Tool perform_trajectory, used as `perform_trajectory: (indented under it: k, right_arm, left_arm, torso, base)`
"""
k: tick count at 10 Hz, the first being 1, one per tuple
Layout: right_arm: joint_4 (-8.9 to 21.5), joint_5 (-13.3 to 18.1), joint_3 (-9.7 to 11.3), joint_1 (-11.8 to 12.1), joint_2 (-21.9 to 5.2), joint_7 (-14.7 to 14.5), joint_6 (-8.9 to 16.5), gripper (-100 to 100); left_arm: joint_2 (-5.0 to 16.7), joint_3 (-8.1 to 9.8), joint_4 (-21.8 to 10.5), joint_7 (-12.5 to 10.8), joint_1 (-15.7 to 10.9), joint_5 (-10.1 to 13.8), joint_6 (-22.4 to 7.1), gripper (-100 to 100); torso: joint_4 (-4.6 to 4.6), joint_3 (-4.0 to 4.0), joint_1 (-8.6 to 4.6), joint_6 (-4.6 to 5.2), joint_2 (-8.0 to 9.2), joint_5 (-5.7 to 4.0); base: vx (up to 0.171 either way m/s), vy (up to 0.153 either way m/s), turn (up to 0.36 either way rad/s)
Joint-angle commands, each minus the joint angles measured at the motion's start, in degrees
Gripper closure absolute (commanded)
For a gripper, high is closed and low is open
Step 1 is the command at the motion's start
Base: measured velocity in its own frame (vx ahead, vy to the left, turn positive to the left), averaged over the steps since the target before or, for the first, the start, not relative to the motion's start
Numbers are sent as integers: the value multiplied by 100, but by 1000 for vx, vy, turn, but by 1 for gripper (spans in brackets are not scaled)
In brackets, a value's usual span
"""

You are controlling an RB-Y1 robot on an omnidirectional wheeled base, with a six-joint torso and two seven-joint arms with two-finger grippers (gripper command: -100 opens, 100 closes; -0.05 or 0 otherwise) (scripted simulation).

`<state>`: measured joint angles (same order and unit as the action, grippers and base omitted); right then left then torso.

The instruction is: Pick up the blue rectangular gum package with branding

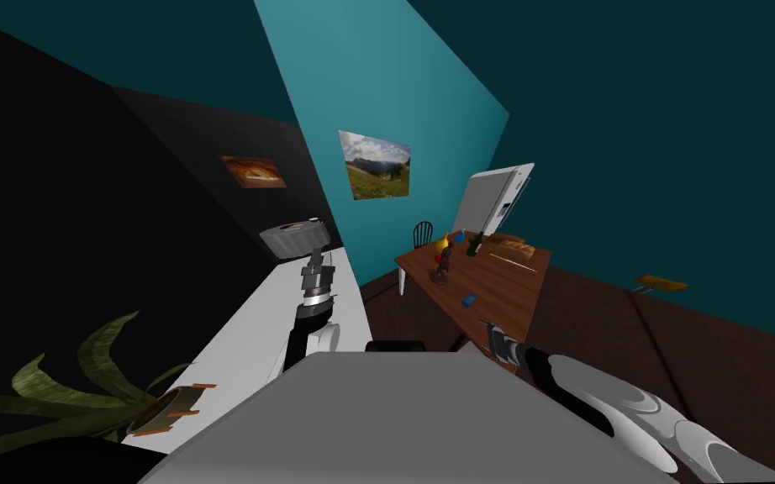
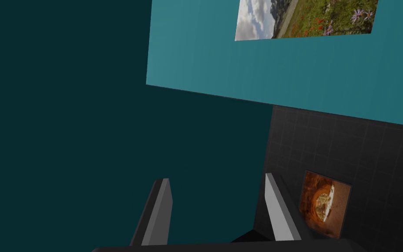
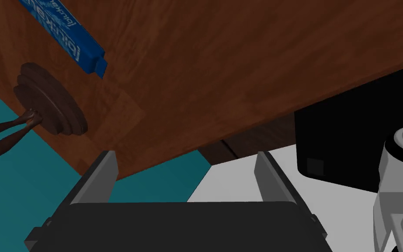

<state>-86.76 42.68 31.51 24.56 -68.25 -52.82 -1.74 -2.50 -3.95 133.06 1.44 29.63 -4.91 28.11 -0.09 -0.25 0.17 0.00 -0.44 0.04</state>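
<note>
Long, strap-like green leaves of a potted plant (image 1: 58, 395) lie closest, off the left side of the brown, wood-grained rectangular table (image 1: 508, 286). Between plant and table the left gripper (image 2: 217, 179) is raised, its two thin grey blades standing apart with nothing between them. On the table stands a dark brown slender figurine (image 3: 50, 105) on a round, stepped base. Near that base, partway in from the table's near edge, lies the flat blue rectangular gum package (image 3: 63, 35) with pale lettering. At the near edge hovers the right gripper (image 3: 186, 154), fingers spread and empty, well short of the package.

The package is thin and lies flat on smooth wood. I judge that the blades could skid it away or scrape the tabletop rather than catch its sides. A reach drifting toward the figurine could tip it over.
</note>
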Motion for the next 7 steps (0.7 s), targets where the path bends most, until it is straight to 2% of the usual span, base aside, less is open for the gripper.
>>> perform_trajectory:
  k: [1,3,4,5,6,7]
  right_arm:
    - [87,21,59,3,-152,-165,54,-100]
    - [435,216,380,-14,-337,-564,267,-100]
    - [512,216,394,-14,-337,-690,267,-100]
    - [713,301,558,-19,-402,-895,364,-100]
    - [713,301,558,-19,-402,-935,364,-100]
    - [903,378,717,-23,-450,-1143,454,-100]
  left_arm:
    - [0,0,0,0,0,0,0,0]
    - [0,0,0,0,0,0,0,0]
    - [0,0,0,0,0,0,0,0]
    - [0,0,0,0,1,0,0,0]
    - [0,0,0,0,0,0,0,0]
    - [0,1,0,0,0,0,0,0]
  torso:
    - [0,0,0,0,0,0]
    - [0,0,-5,-1,1,1]
    - [-3,-10,-1,-3,-17,1]
    - [-3,-7,-4,2,-9,1]
    - [-2,-5,-11,-1,-7,-1]
    - [0,2,-14,1,7,-3]
  base:
    - [107,42,74]
    - [156,30,196]
    - [147,20,74]
    - [139,0,102]
    - [97,-10,95]
    - [120,6,150]
